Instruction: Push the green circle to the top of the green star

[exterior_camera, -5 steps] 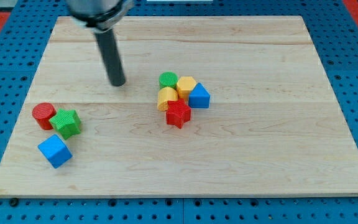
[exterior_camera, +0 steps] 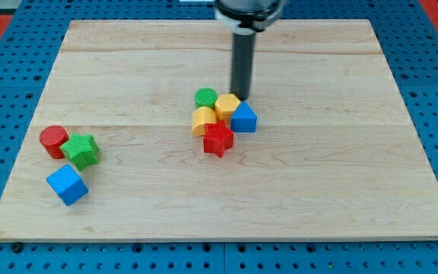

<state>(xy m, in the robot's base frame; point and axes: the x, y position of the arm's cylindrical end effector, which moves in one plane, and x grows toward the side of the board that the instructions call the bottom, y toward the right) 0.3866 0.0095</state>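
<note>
my tip (exterior_camera: pixel 241 96) is resting just above the yellow block (exterior_camera: pixel 227 104), right of the green circle (exterior_camera: pixel 205 97); no pincer is showing

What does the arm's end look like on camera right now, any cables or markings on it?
A straight, dark grey to black cylindrical rod, smooth and slightly glossy, runs down to my tip. At the view's top it enters a wider dark round collar, cut off by the frame. No cables, labels or markings show. My tip sits just above the yellow block in the middle cluster.
</note>
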